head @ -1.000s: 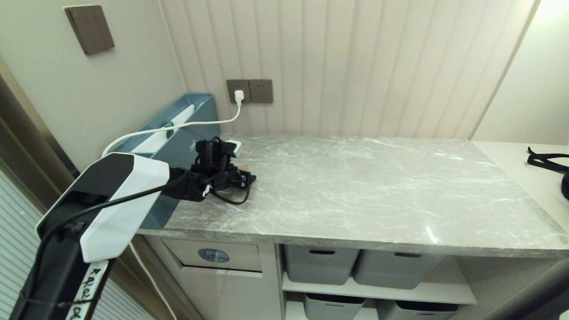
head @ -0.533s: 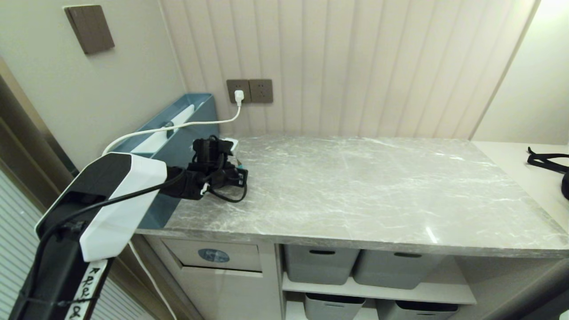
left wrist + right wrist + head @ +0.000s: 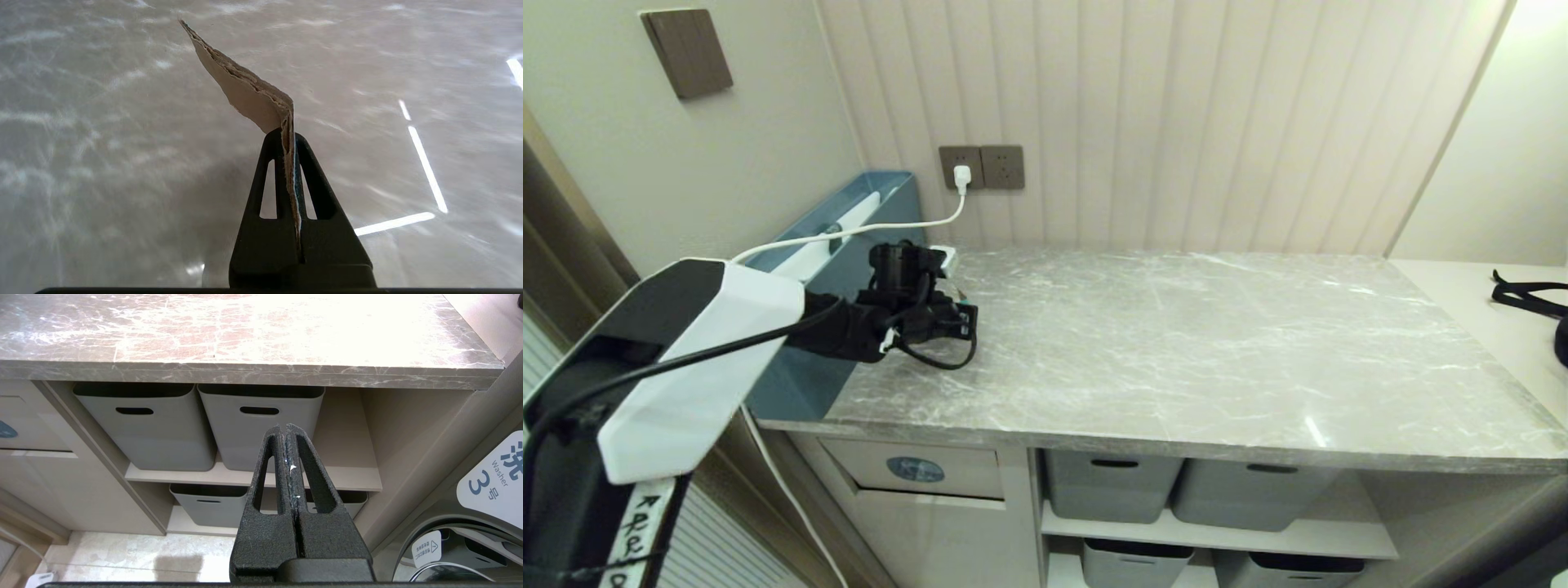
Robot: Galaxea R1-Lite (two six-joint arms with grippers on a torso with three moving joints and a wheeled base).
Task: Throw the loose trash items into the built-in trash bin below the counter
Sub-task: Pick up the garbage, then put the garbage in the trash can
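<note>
A torn scrap of brown cardboard (image 3: 245, 87) sticks out from between the fingers of my left gripper (image 3: 287, 134), which is shut on it. That gripper (image 3: 969, 315) hovers just over the grey marble counter (image 3: 1176, 351) at its back left, beside the blue-teal box. In the head view the scrap is mostly hidden behind the gripper. The built-in trash bin (image 3: 915, 469), a beige flap with a round blue sticker, sits below the counter's left end. My right gripper (image 3: 286, 426) is shut and empty, parked low in front of the shelves, out of the head view.
A long blue-teal box (image 3: 849, 245) stands along the left wall, and a white cable (image 3: 849, 233) runs over it to a wall socket (image 3: 962, 167). Grey tubs (image 3: 1111, 486) fill the shelves under the counter. A washer door (image 3: 482, 522) is at the right.
My left gripper has shut on the cardboard scrap and drawn back a little toward the left, lifting the scrap off the counter. The right arm has stayed still.
</note>
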